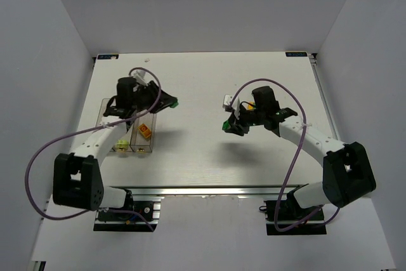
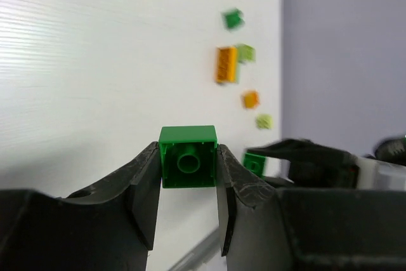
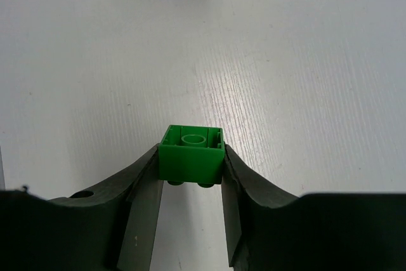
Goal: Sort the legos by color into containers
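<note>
My left gripper (image 1: 172,101) is shut on a dark green lego (image 2: 188,157), held hollow side toward the camera above the table, just right of the containers (image 1: 141,151). The three clear bins hold an orange lego (image 1: 145,131) and pale yellow-green legos (image 1: 120,145). My right gripper (image 1: 227,125) is shut on another dark green lego (image 3: 191,155), studs down, above bare table at mid-right. In the left wrist view, loose legos lie far off: a dark green one (image 2: 233,19), a long orange one (image 2: 226,65), a small orange one (image 2: 250,99) and yellow-green ones (image 2: 264,120).
My left arm lies over the back part of the bins. My right gripper's black body (image 2: 311,157) with its green brick (image 2: 254,164) shows in the left wrist view. Grey walls enclose the white table (image 1: 203,157) on three sides.
</note>
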`<state>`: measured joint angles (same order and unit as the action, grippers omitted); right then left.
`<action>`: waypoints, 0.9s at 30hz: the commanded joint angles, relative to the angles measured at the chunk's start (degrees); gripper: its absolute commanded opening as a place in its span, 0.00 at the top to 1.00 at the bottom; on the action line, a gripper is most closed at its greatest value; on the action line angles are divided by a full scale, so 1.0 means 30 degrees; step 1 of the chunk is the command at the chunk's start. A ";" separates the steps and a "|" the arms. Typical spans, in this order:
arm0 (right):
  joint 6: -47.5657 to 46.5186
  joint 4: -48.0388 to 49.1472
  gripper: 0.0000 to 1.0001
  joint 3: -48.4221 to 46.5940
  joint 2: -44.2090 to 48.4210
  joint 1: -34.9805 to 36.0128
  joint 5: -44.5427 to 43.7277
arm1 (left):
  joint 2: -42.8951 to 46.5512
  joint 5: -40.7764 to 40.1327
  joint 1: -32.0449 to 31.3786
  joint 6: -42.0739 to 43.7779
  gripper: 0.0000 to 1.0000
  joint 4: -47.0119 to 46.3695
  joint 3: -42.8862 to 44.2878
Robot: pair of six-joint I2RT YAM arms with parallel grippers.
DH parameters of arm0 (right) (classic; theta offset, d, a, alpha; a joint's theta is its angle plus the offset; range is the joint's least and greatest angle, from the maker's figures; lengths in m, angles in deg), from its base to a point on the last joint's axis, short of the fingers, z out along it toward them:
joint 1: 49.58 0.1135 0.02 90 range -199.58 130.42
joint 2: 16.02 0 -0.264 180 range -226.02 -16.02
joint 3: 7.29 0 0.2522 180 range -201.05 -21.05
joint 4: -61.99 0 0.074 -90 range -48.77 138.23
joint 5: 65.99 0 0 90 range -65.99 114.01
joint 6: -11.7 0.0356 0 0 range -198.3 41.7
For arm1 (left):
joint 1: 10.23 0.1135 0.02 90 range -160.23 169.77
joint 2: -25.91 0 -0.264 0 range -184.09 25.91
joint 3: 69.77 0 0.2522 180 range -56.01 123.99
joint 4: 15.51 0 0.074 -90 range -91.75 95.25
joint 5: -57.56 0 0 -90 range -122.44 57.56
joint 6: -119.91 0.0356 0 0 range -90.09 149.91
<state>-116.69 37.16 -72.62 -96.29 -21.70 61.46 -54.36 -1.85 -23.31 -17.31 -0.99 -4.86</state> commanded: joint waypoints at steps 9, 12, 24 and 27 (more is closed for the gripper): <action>0.0405 0.0145 1.00 -0.0124 0.1063 -0.0006 -0.0414 | 0.3553 -1.2827 0.5879 0.5046 1.00 1.2784 0.2460; 0.0463 0.0116 1.00 -0.0153 0.1180 -0.0005 -0.0501 | 0.3875 -1.4295 0.7549 0.4902 1.00 1.2874 0.1992; 0.0493 -0.0001 1.00 0.0081 0.1854 -0.0006 -0.0765 | 0.1242 -1.6877 0.9399 0.3963 0.91 1.1351 0.1873; 0.0493 -0.0059 1.00 0.0110 0.1942 -0.0006 -0.0824 | 0.0918 -1.6817 0.9458 0.4080 0.73 1.0941 0.2020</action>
<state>-115.75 37.00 -72.56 -92.12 -21.72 59.04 -51.89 -50.51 4.47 -5.07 34.15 0.83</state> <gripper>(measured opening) 0.435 0.449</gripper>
